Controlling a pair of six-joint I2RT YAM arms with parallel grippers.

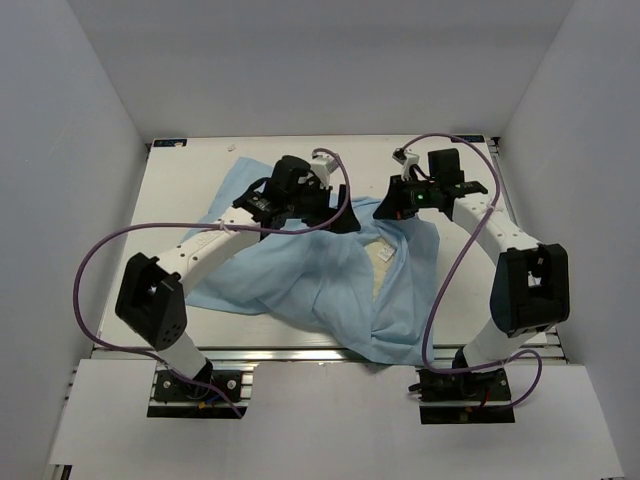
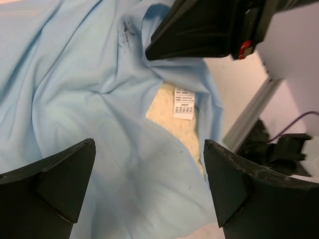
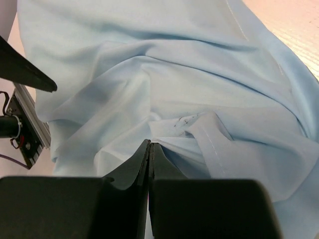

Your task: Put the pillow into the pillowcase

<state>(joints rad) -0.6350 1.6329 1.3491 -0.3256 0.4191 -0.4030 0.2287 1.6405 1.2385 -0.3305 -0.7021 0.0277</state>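
The light blue pillowcase [image 1: 300, 275] lies crumpled across the table. The cream pillow [image 1: 382, 256] is mostly hidden inside it; only a patch shows through the opening, with a white label [image 2: 184, 103] beside it in the left wrist view [image 2: 174, 127]. My left gripper [image 1: 345, 215] is open and empty, hovering over the cloth just beside the opening [image 2: 149, 169]. My right gripper [image 1: 386, 210] is shut on a fold of the pillowcase hem [image 3: 150, 144] at the opening's far side. The pillowcase fills the right wrist view [image 3: 164, 74]. The two grippers are close together.
The white table [image 1: 180, 190] ends in an aluminium rail [image 1: 300, 352] at the near edge, and the pillowcase hangs slightly over it. White walls enclose the back and both sides. Purple cables [image 1: 95, 260] loop beside each arm.
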